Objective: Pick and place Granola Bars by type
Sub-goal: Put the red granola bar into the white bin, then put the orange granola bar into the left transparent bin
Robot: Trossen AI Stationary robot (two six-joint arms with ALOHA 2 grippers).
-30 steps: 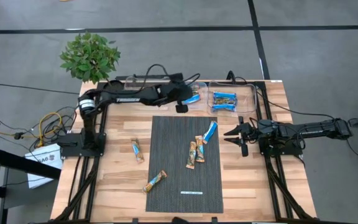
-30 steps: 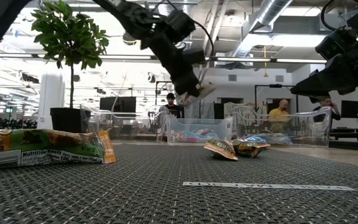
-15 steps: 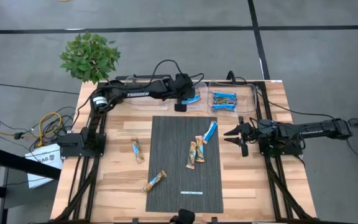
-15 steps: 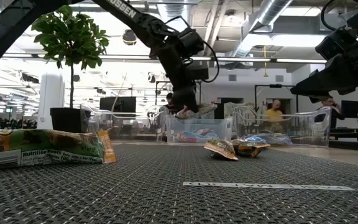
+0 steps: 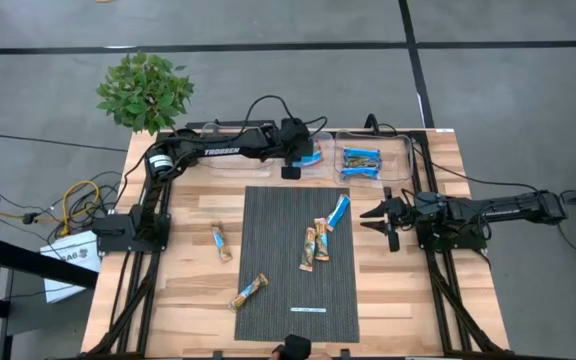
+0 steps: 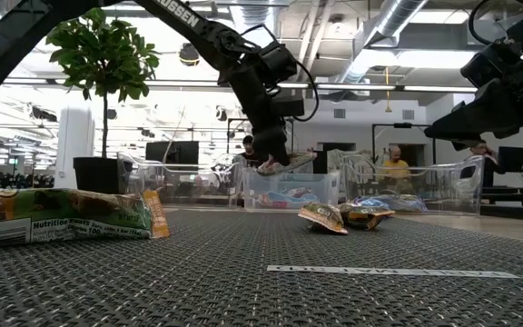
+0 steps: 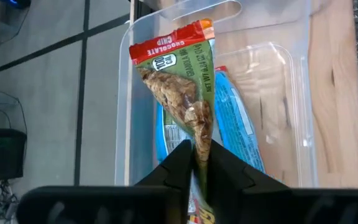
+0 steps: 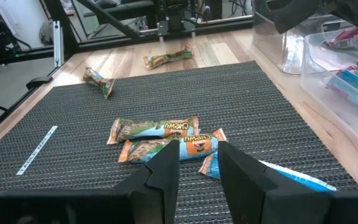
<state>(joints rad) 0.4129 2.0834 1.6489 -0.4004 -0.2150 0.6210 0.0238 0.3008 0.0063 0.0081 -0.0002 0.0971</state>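
Note:
My left gripper (image 5: 296,162) hangs over the middle clear bin (image 5: 320,166) at the far edge, shut on a green bar with a red end (image 7: 180,81). A blue bar (image 7: 236,121) lies in that bin beneath it. On the dark mat lie a blue bar (image 5: 339,211), two tan bars (image 5: 315,243) and another tan bar (image 5: 250,291). One more tan bar (image 5: 220,241) lies on the wood left of the mat. My right gripper (image 5: 380,219) hovers open at the mat's right edge; its wrist view shows the tan bars (image 8: 157,138) ahead of it. My left gripper pinches the green bar between its two fingers (image 7: 180,163) at the end away from the red seal (image 7: 197,152). The fingers come from above, pointing down (image 6: 272,153). The bar sticks out past the fingertips (image 6: 291,163), lifted clear above the bin.
A second clear bin (image 5: 396,150) to the right holds several blue bars (image 5: 360,160). A potted plant (image 5: 145,92) stands off the far left corner. A thin white strip (image 5: 308,310) lies near the mat's near edge. People show in the room beyond the table (image 6: 394,163).
My left arm has stretched out along the far edge, and its gripper has come down toward the middle bin with the green bar still in it. For the last half second it has stayed nearly still. The right arm has kept still.

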